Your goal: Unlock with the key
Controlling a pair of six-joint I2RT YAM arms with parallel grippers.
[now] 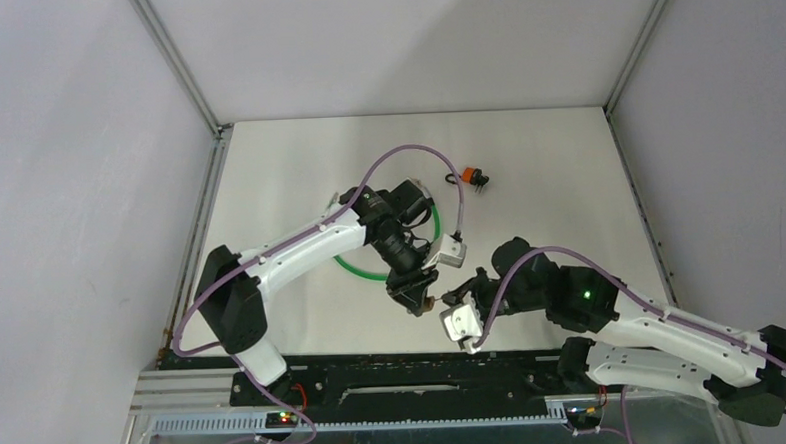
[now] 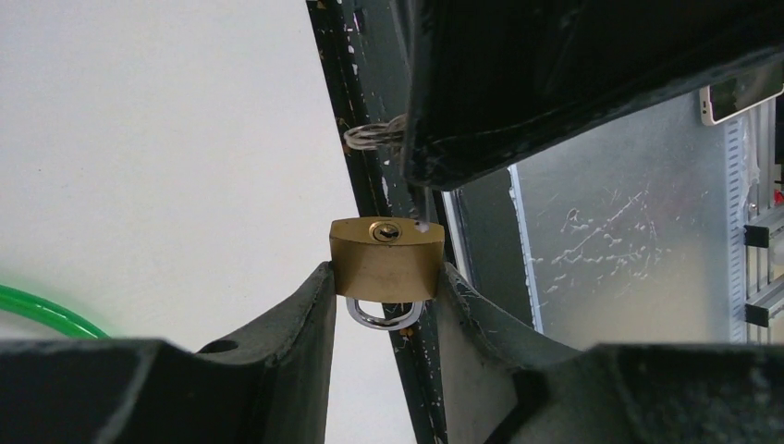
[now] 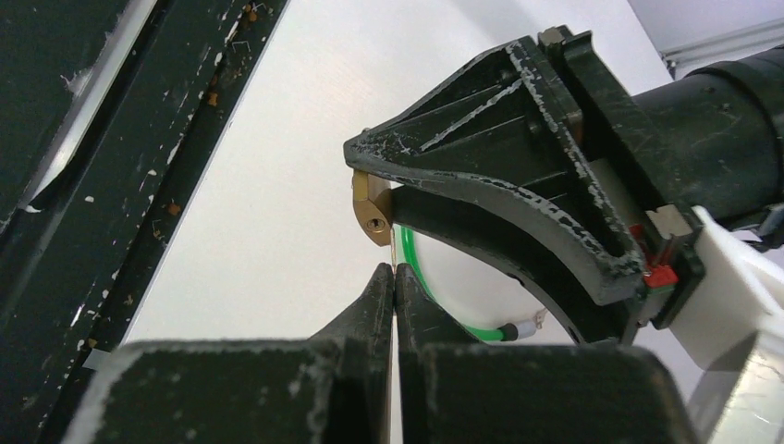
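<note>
Above the 6 o'clock edge of the desk, the left end effector, partly open, clamps the padlock. The right end effector, fully closed, pinches the key. In the left wrist view, the padlock's keyway faces 12 o'clock and its shackle 6. The key blade runs 6–12, tip beside the keyway. Insertion step: likely centre the tip, then push.

A green loop lies on the white table, partly hidden. Well apart, toward the far side, sits a small orange-and-black piece. A black rail runs along the near edge.

Brass padlock, green cable
</note>
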